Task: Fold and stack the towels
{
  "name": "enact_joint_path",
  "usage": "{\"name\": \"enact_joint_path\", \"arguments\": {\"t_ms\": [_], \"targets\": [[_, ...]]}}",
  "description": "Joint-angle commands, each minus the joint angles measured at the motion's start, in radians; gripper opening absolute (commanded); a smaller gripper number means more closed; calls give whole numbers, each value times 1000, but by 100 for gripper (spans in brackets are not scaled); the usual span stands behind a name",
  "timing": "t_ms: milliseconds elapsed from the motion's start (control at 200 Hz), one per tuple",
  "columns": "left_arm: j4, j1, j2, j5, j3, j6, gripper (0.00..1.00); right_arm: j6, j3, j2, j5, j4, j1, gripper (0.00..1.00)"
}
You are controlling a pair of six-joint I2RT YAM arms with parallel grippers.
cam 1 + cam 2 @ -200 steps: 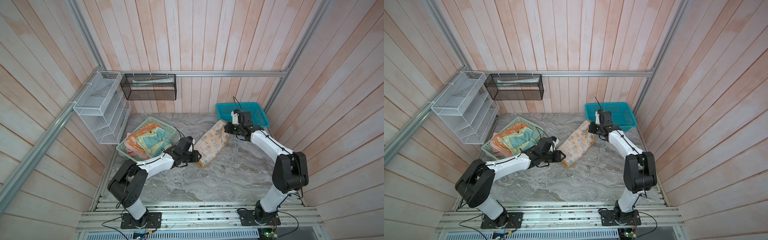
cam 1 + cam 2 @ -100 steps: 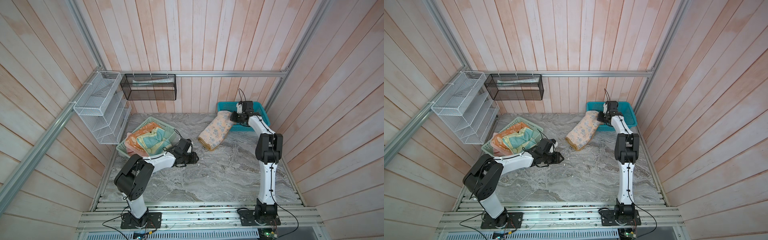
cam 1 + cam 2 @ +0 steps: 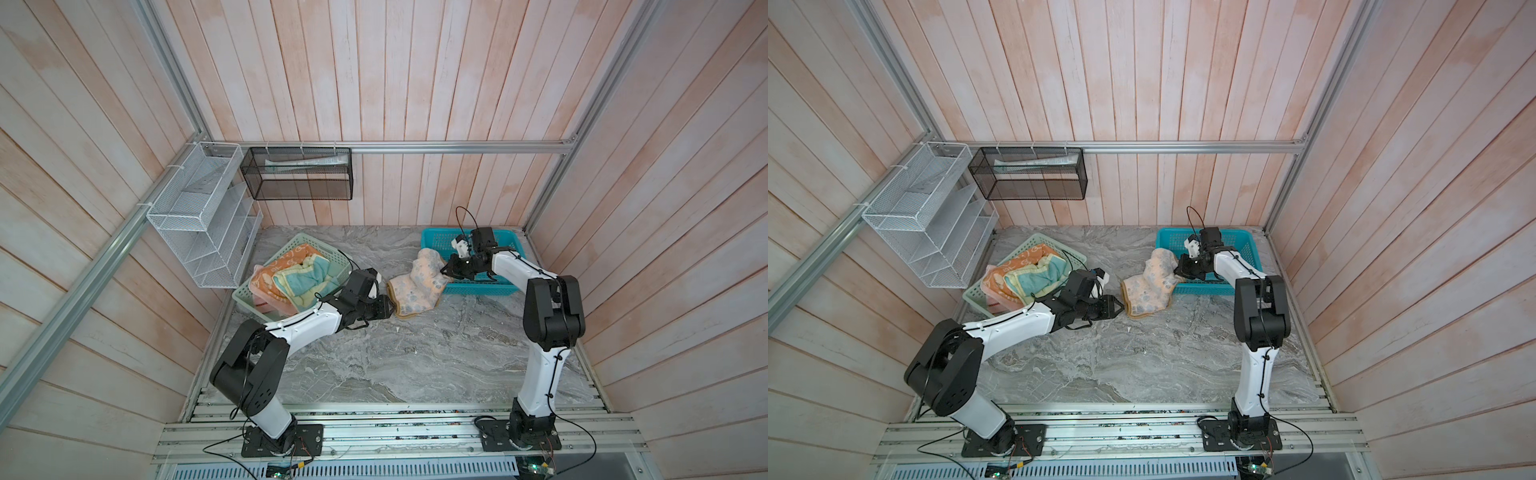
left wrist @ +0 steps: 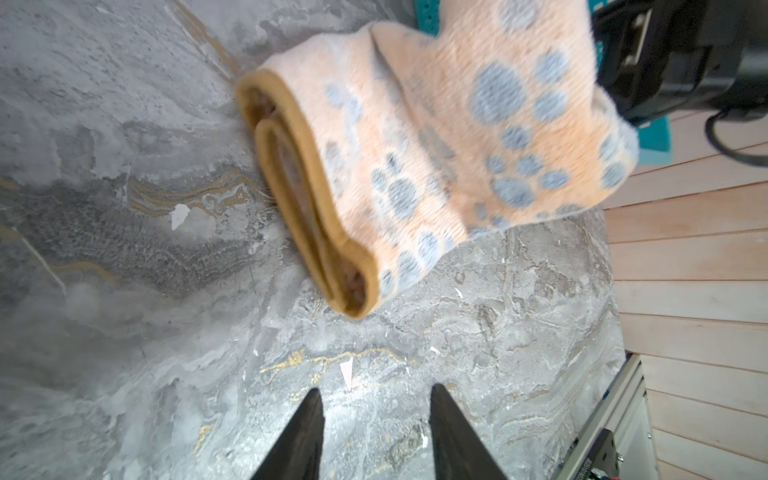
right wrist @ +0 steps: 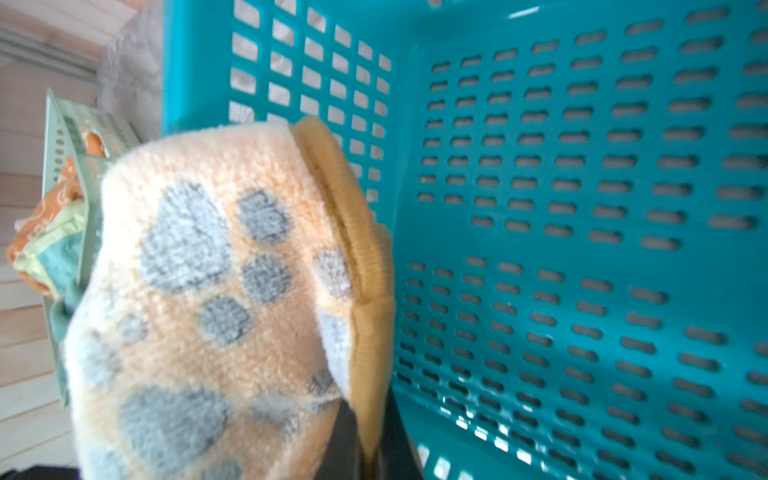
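I read right gripper point(image 5: 371, 440) clamped on brown hem of paw-print towel point(image 3: 420, 286), teal basket point(image 5: 582, 174) below it, left gripper point(image 4: 375, 395) jaws apart, empty, towel end just ahead

On my feed the paw-print towel point(image 4: 457, 124) is fuzzy terry cloth (its brown edging ribbed). The teal basket point(image 5: 582, 232) is glossy perforated plastic; the tabletop point(image 3: 395, 365) looks like matt grey marble.

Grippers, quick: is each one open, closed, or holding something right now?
Left gripper: open, holding nothing.
Right gripper: closed on the paw-print towel, at its brown edge.
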Motion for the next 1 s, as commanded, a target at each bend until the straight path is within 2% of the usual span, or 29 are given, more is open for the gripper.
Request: {"name": "enact_joint_path", "arguments": {"t_ms": [0,140,260,425,605,755,995], "targets": [[-34,5,-53,-25,-21,-10,44,23,-131,-75,-80,7,69,0],[-40,10,-123,-54,-56,-20,44,69,-292,-180,-92,42,139,0],[-64,15,-167,-74,-69,-17,44,87,-317,-269,-80,24,166,0],[-75,26,-217,-91,-70,-11,44,89,-161,-364,42,-70,166,0],[-74,41,-267,-112,-55,-3,44,144,13,-440,144,-98,166,0],[-84,55,-299,-127,-42,10,44,186,81,-496,228,-94,166,0],[-84,78,-327,-121,-43,23,44,203,158,-537,297,-76,160,0]]}}
